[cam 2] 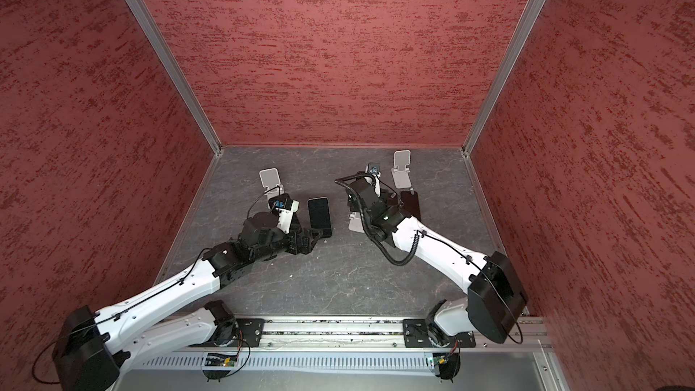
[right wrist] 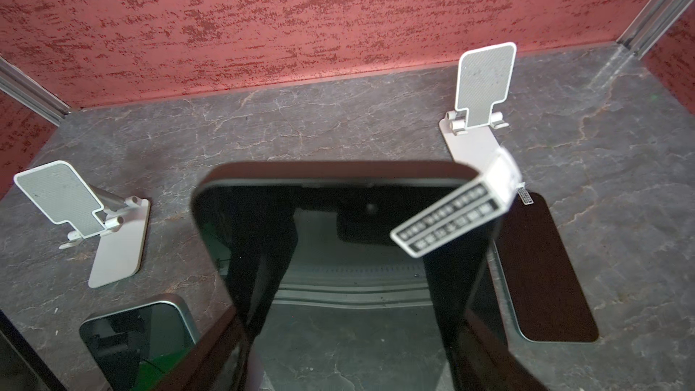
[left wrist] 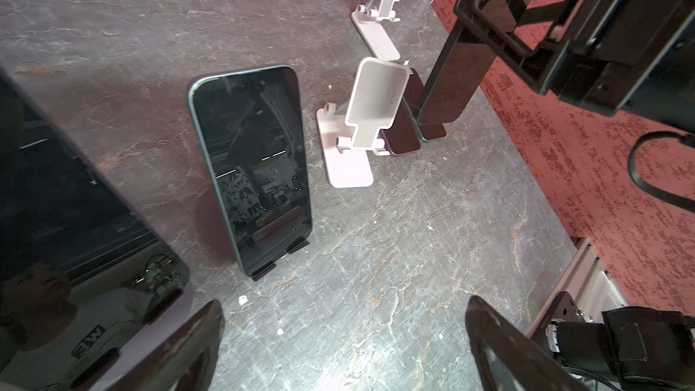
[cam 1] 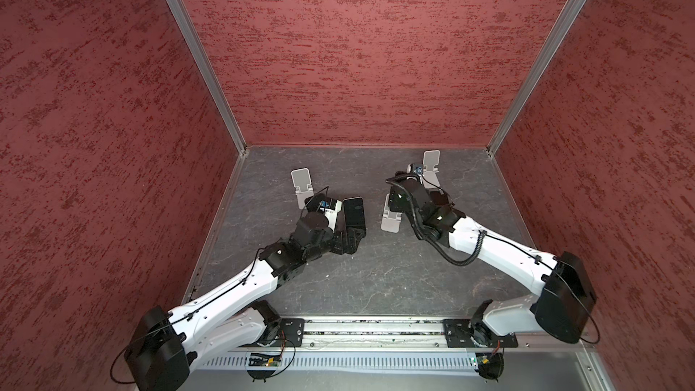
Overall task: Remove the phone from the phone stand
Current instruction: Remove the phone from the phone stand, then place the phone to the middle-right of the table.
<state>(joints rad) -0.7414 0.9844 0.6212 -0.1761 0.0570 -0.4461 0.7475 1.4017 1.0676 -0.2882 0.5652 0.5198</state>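
Observation:
My right gripper is shut on a black phone with a white tag hanging at its corner. In the left wrist view that phone hangs clear of the table, beside an empty white phone stand. The same stand shows under the right wrist in both top views. My left gripper is open over bare table with nothing between its fingers. Just ahead of it a second dark phone rests with two black lips under its lower edge.
Empty white stands sit at the back right and at the left. A dark maroon phone lies flat in front of the back right stand. Another dark screen fills the left wrist view's edge. Red walls enclose three sides.

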